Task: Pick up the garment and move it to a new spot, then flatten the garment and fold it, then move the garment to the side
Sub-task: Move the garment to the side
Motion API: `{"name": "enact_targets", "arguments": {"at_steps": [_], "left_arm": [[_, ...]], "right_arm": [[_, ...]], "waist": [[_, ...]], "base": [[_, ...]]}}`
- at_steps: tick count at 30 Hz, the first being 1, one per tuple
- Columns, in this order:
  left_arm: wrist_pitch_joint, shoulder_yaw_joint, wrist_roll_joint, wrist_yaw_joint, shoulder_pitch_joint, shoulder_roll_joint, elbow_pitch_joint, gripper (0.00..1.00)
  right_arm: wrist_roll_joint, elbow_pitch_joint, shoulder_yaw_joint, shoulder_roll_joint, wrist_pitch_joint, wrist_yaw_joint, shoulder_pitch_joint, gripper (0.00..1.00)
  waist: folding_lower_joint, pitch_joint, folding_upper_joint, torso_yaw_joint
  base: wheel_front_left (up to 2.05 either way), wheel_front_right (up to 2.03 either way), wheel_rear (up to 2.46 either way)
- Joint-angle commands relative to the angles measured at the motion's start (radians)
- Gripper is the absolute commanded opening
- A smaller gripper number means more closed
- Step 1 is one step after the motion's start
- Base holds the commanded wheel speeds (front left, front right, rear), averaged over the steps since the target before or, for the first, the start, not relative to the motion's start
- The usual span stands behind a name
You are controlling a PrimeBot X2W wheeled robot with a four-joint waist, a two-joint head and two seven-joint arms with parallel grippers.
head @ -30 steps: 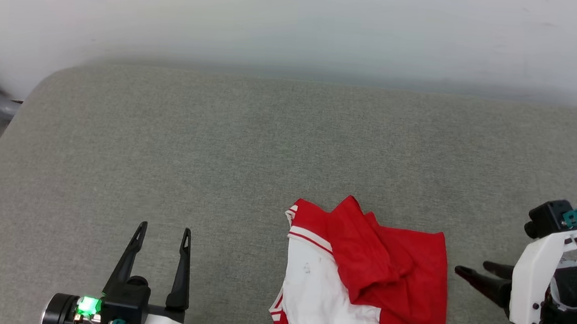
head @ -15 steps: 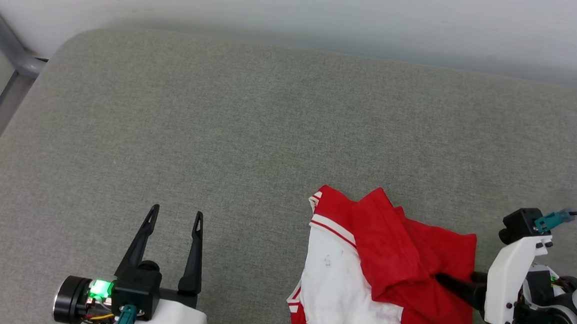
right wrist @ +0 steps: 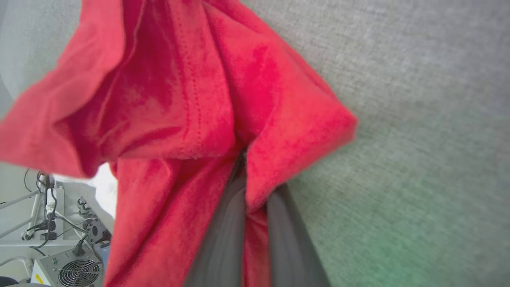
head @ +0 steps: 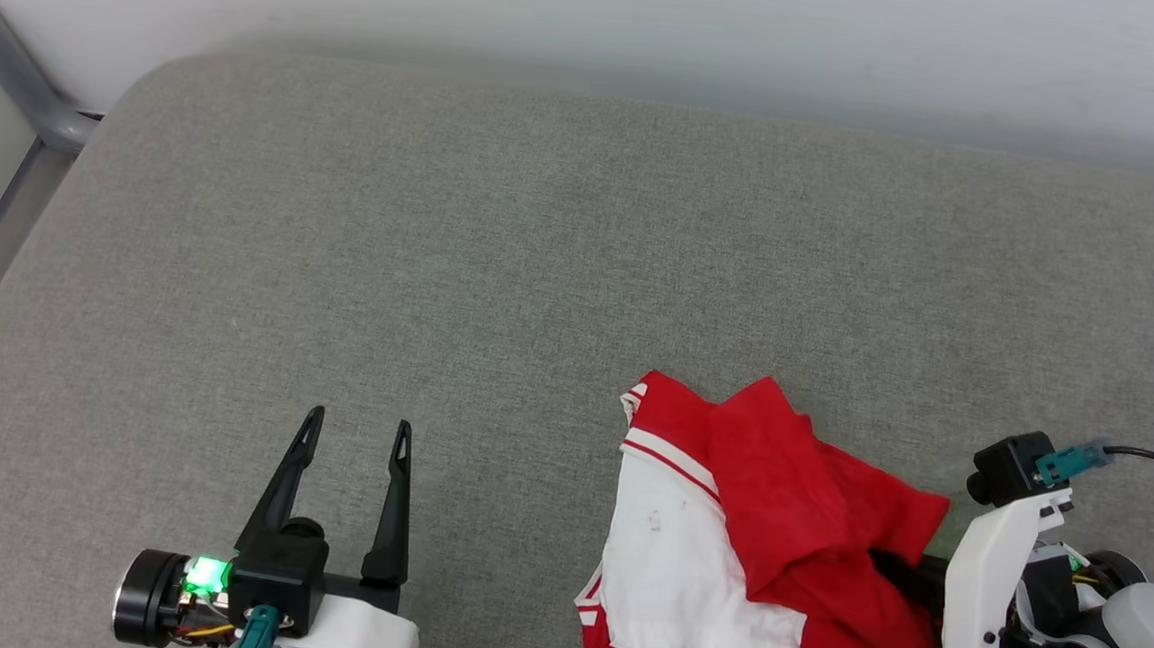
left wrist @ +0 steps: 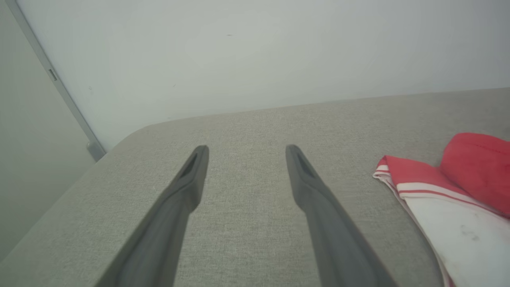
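The garment (head: 786, 517) lies bunched on the grey cushion, red cloth on the right and a white sleeve with striped trim on the left. My right gripper (head: 891, 566) reaches in from the right and is shut on the garment's red right edge, its tips buried in the folds. In the right wrist view the two fingers (right wrist: 223, 235) pinch a fold of the garment (right wrist: 179, 99), which is drawn up around them. My left gripper (head: 359, 423) stands open over bare cushion well left of the garment. In the left wrist view the left gripper (left wrist: 245, 149) holds nothing, and the garment (left wrist: 458, 187) lies at the right.
The grey cushion (head: 441, 256) has a rounded far-left corner, and a pale wall (head: 596, 15) rises behind it. A grey metal frame (head: 11, 69) stands past the left edge. Beyond the cushion's edge, the right wrist view shows a fan unit and cables (right wrist: 67, 267) on the floor.
My right gripper has slid left into the garment's right edge and shut on it, bunching the red cloth. The left gripper has stayed open in place. The camera shifted early on.
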Motion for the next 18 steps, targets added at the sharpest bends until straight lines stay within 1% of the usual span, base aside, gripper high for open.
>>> {"name": "enact_targets", "arguments": {"at_steps": [1, 5, 10, 14, 18], "left_arm": [[-0.003, 0.001, 0.0, 0.003, 0.004, -0.004, 0.001, 1.0], [-0.003, 0.004, -0.001, 0.005, 0.018, -0.004, 0.002, 1.0], [-0.003, 0.015, -0.004, 0.013, 0.039, -0.002, -0.003, 1.0], [-0.003, 0.024, -0.007, 0.015, 0.048, -0.001, -0.014, 1.0], [-0.003, 0.032, -0.004, 0.016, 0.045, -0.001, -0.022, 1.0]], "right_arm": [[0.008, -0.009, 0.015, -0.004, -0.027, -0.001, -0.014, 0.0], [0.005, -0.051, 0.03, -0.025, -0.088, -0.001, -0.045, 0.0], [-0.046, -0.109, 0.06, -0.079, -0.151, -0.001, -0.079, 0.0], [-0.117, -0.153, 0.08, -0.136, -0.185, -0.001, -0.115, 0.0], [-0.152, -0.186, 0.086, -0.187, -0.185, -0.001, -0.144, 0.0]], "waist": [[0.0, -0.011, 0.0, -0.009], [0.0, -0.036, 0.0, -0.029], [0.0, -0.063, 0.0, -0.075], [0.0, -0.066, 0.0, -0.131], [0.0, -0.053, 0.0, -0.201]], "base": [[0.0, 0.0, 0.0], [0.0, 0.0, 0.0], [0.0, 0.0, 0.0], [0.0, 0.0, 0.0], [0.0, 0.0, 0.0]]}}
